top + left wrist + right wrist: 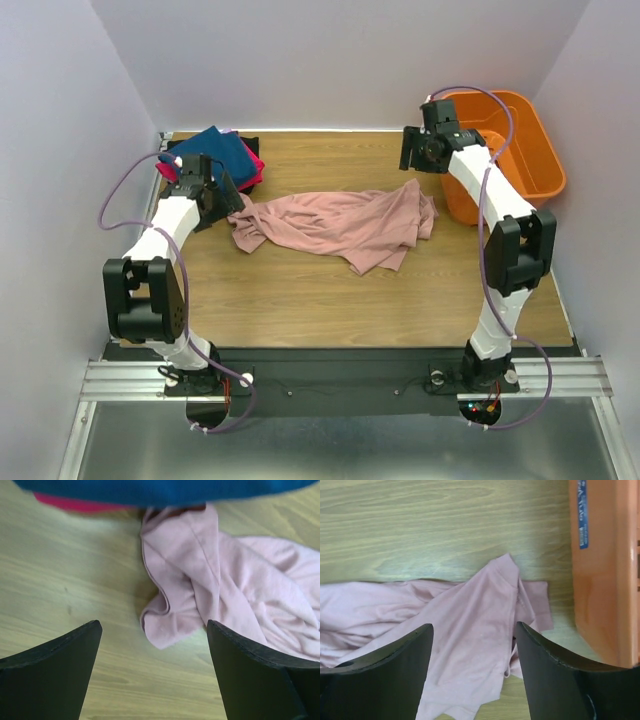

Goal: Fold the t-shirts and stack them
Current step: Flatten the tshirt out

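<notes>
Crumpled dusty-pink cloth t-shirt (335,228) laid mid wooden surface (300,305), left gripper (154,629) held open over its left end, right gripper (474,629) held open over its right end, folded navy-blue t-shirt (214,150) stacked on magenta t-shirt (256,166), far left

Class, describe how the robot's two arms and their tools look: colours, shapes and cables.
Both the left arm and right arm have white rounded links joined by chunky black joint housings. A thin purple cable loops along each. The left tool and right tool each end in two broad matte black fingers.
</notes>
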Controlling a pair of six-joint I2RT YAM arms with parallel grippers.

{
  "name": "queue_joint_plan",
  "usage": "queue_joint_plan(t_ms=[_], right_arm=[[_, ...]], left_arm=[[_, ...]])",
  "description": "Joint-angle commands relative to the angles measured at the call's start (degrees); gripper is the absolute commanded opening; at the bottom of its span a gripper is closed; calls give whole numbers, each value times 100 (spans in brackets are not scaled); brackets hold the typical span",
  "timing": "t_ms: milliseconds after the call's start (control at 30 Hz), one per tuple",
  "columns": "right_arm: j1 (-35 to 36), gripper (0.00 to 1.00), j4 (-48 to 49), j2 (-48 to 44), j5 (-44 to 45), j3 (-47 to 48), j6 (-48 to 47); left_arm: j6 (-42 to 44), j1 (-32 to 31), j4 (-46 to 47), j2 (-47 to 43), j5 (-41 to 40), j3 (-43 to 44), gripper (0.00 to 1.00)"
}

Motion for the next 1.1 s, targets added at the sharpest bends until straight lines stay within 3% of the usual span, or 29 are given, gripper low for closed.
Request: queue_joint_plan(t_ms=[0,167,300,433,600,1067], right_arm=[[-10,74,256,-511,-514,-133,0],[-10,76,265,-1100,-857,-1021,52],[-10,76,352,-1486,-1253,-1944,219],[-10,76,432,-1750,-1437,-2427,369],[-10,77,449,-1961,-1464,-2631,448],[-18,77,458,-1742,-1614,-2561,519]], left_arm=[[-483,-35,741,-360,347,-491,98],[-659,-35,1137,17,225,-335,95],[-685,-26,1434,439,225,-53,72],[-712,-26,1453,1036,163,325,64],[-712,-26,1453,1406,154,607,58],[-677,-35,1374,1239,-601,405,59]])
